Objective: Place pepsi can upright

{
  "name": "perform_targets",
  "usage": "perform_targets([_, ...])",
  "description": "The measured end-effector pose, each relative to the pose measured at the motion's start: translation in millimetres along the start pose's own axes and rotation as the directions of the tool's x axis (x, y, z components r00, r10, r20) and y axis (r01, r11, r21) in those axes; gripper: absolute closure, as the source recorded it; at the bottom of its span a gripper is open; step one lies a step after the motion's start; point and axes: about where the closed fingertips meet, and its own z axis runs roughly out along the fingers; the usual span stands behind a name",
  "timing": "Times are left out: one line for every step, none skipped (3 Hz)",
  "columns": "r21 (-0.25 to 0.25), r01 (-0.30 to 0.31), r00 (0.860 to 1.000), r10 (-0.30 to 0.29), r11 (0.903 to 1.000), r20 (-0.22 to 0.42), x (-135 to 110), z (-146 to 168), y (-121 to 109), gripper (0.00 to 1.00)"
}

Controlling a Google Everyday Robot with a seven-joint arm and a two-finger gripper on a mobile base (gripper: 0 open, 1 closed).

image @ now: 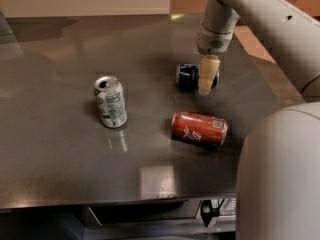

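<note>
The pepsi can (pixel 189 76) is dark blue and lies on its side on the grey table (pixel 60 134), right of the middle and toward the back. My gripper (pixel 207 79) hangs from the white arm straight down over the can's right end. Its cream-coloured fingers (pixel 208 73) stand in front of the can and hide that end. I cannot tell if they touch or hold the can.
A red cola can (pixel 199 128) lies on its side in front of the pepsi can. A white and green can (pixel 110 101) stands upright to the left. The arm's large white body (pixel 280 174) fills the lower right corner. The table's front edge runs along the bottom.
</note>
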Motion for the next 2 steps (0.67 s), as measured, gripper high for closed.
perform_targets([-0.008, -0.004, 0.999, 0.004, 1.0, -0.038, 8.2, 8.6, -5.4, 0.16])
perform_targets([-0.011, -0.001, 0.998, 0.0, 0.9999, -0.066, 13.1, 9.9, -7.9, 0.39])
